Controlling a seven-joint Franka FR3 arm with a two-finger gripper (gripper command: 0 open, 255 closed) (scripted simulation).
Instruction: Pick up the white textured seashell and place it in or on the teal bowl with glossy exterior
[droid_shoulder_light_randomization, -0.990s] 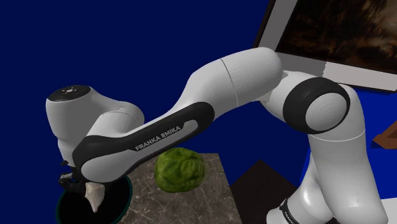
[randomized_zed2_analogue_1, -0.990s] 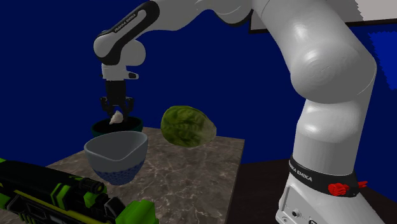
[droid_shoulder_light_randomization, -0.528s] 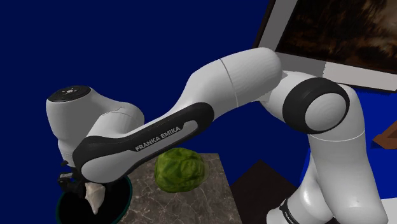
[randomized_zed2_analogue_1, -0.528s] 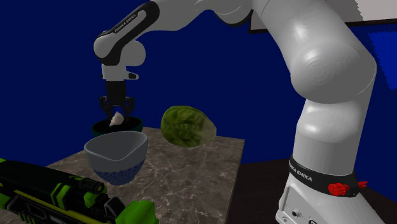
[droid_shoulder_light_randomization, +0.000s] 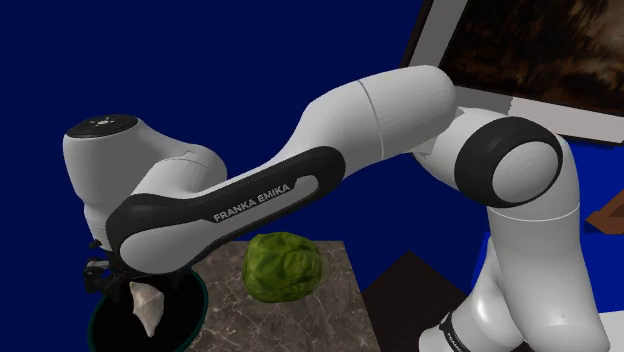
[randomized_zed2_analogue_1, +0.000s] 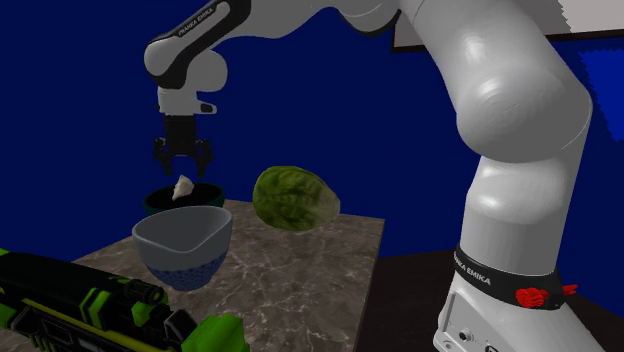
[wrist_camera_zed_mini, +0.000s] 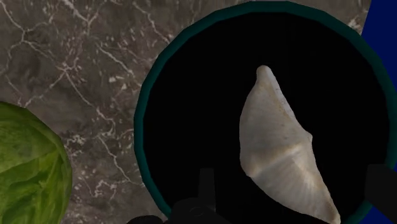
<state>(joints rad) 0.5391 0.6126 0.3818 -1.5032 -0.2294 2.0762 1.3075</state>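
One seashell (wrist_camera_zed_mini: 283, 149) inside teal bowl (wrist_camera_zed_mini: 139, 137) | claw (randomized_zed2_analogue_1: 184, 164) spread apart, above seashell, not touching it

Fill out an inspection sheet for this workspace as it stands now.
Surface: grey-brown marbled tabletop.
Job's things: white ribbed seashell lies inside the teal-rimmed bowl; nothing grips it.
Clutter: green cabbage-like head beside the teal-rimmed bowl; pale grey bowl; black-and-green object at the second exterior view's lower left.
Grippers: gripper open above the seashell, its fingers standing apart from it on either side.
Cables: nothing seen.
Surroundings: blue wall; framed picture behind the arm.
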